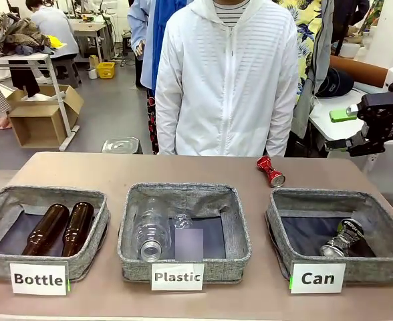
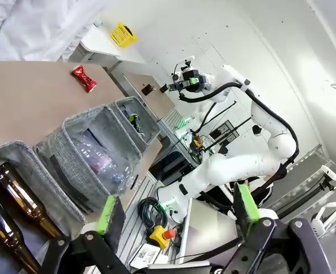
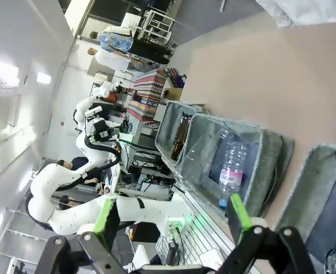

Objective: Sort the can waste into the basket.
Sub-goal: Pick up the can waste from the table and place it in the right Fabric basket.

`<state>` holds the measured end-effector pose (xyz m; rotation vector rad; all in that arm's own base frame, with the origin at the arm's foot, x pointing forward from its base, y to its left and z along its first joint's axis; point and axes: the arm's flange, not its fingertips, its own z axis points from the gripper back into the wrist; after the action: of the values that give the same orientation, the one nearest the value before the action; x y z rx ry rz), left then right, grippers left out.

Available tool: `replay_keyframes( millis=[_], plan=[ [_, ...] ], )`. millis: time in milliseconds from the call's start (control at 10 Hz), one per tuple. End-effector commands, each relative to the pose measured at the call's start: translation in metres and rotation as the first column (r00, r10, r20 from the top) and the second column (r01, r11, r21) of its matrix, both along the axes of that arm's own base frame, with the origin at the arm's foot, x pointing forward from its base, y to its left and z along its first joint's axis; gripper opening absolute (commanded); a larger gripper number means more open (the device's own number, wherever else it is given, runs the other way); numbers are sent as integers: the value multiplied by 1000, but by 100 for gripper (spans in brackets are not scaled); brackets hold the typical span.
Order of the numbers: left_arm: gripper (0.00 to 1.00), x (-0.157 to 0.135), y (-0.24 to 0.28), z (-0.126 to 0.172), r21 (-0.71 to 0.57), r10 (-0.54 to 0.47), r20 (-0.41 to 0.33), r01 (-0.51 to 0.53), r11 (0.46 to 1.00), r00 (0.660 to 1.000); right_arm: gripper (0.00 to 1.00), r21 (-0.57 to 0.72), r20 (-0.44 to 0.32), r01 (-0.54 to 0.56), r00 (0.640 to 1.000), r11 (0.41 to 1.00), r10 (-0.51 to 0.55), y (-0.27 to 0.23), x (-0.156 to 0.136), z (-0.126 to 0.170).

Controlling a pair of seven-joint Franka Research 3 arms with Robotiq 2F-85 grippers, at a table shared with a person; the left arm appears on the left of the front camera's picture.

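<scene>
A red can (image 1: 270, 172) with a narrow waist lies on its side on the bare table, just behind the grey basket (image 1: 370, 266) labelled "Can". Inside that basket a silver-black can (image 1: 342, 239) lies tilted on the dark floor. My right gripper (image 1: 347, 129) hangs open in the air at the far right, well above and behind the basket, with nothing in it. From the left wrist view, my left gripper (image 2: 176, 210) is open and empty, high off the table's left end, with the red can (image 2: 83, 78) and the basket (image 2: 122, 108) far off.
A basket labelled "Plastic" (image 1: 236, 234) holds clear bottles in the middle. Another labelled "Bottle" (image 1: 96, 231) holds two brown bottles at the left. A person in a white jacket (image 1: 226, 80) stands at the far edge. Bare table stretches behind the baskets.
</scene>
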<state>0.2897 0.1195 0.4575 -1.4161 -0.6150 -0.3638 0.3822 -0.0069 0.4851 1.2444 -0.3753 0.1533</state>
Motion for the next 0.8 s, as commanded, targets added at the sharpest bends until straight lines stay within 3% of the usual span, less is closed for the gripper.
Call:
replay_keyframes(
  millis=[0, 100, 200, 300, 400, 500, 600, 700],
  plan=[
    [100, -4, 3, 3, 3, -19, -11, 19, 1000, 1000, 100, -419, -74, 38, 994, 907, -75, 30, 5, 14],
    [100, -4, 3, 3, 3, -19, -11, 19, 1000, 1000, 100, -721, -5, 93, 990, 686, -140, 60, 35, 18],
    [100, -4, 3, 3, 3, -19, -11, 19, 1000, 1000, 100, -891, 107, 214, 956, 400, -273, 72, 66, 17],
    [100, -4, 3, 3, 3, -19, -11, 19, 1000, 1000, 100, -955, 209, 262, 925, 136, -317, 71, 95, 7],
    [100, -4, 3, 3, 3, -19, -11, 19, 1000, 1000, 100, -960, 252, 276, 917, 36, -308, 76, 108, 0],
    [100, -4, 3, 3, 3, -19, -11, 19, 1000, 1000, 100, -956, 276, 294, 917, 20, -288, 83, 112, -5],
    [100, -4, 3, 3, 3, -19, -11, 19, 1000, 1000, 100, -937, 321, 345, 910, 49, -262, 87, 109, -6],
    [100, -4, 3, 3, 3, -19, -11, 19, 1000, 1000, 100, -912, 274, 335, 927, 235, -258, 88, 98, -4]
  ],
)
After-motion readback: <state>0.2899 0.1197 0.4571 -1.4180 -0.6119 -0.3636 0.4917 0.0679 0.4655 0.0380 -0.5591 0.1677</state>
